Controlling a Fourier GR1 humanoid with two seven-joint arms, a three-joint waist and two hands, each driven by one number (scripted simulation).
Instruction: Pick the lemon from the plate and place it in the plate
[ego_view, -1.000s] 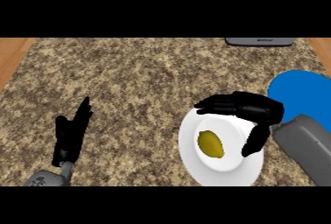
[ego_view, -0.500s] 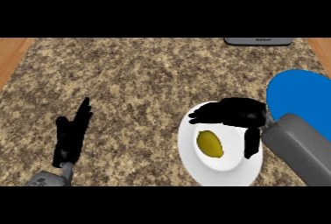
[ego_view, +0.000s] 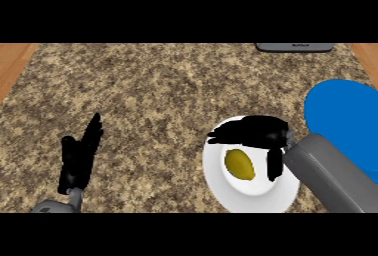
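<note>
Right hand (ego_view: 251, 134), spread wide, arches round the lemon (ego_view: 240, 164) at 12 and 3 o'clock, having slid toward 9 o'clock.

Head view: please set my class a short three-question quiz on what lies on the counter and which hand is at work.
1. True or false: the lemon lies on the white plate.
2. Pick one: what colour is the second plate, at the view's right edge? A red, B blue, C green.
3. In a few words: which hand arches over the lemon from the white plate's far side?

Key
1. True.
2. B.
3. The right hand.
</note>
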